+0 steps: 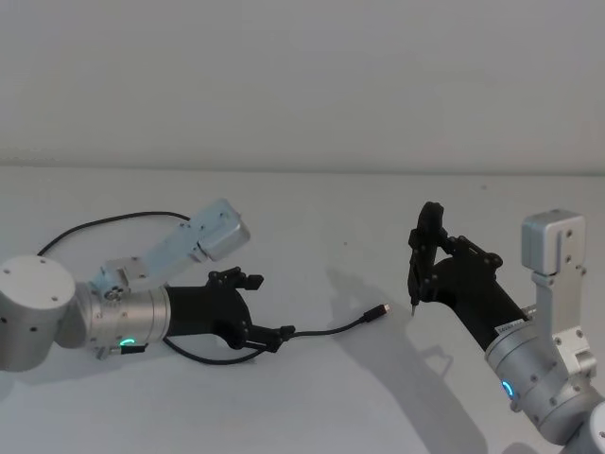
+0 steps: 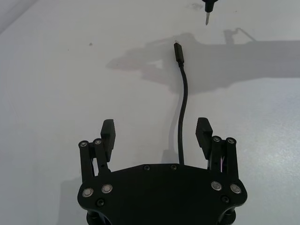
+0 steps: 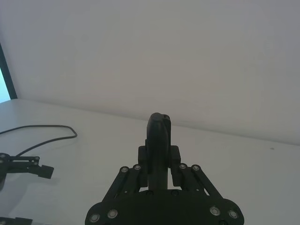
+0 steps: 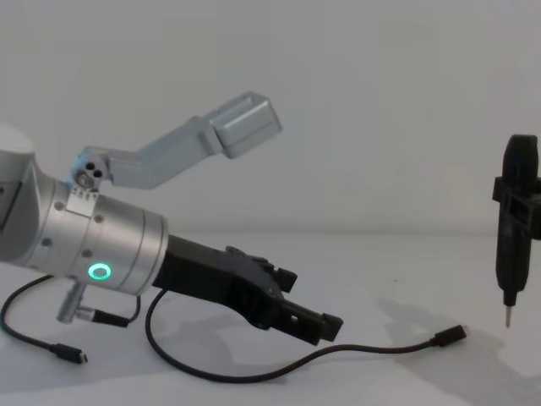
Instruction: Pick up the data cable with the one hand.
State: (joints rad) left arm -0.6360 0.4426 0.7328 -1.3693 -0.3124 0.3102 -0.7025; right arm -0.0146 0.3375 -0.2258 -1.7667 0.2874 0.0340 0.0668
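On the white table (image 1: 312, 218) the data cable (image 2: 182, 108) lies slack, running between the fingers of the left gripper (image 2: 156, 129), which is spread wide and grips nothing. Just beyond the cable's plug (image 1: 380, 310), the right gripper (image 1: 430, 260) is closed on an upright pointed black tool (image 4: 516, 220).

Bright, even, diffuse light; no glare on the white table (image 1: 312, 407). Shadows are soft-edged, mid grey. The right hand (image 3: 159, 157) & its pointed tool (image 4: 513, 237) throw a broad shadow toward the robot's left, so the src sits high & to the right. The left hand (image 2: 156, 129) casts just a faint patch under itself. A green ring (image 4: 101, 271) glows on the left wrist. The wall (image 1: 302, 76) behind is dimmer than the table.
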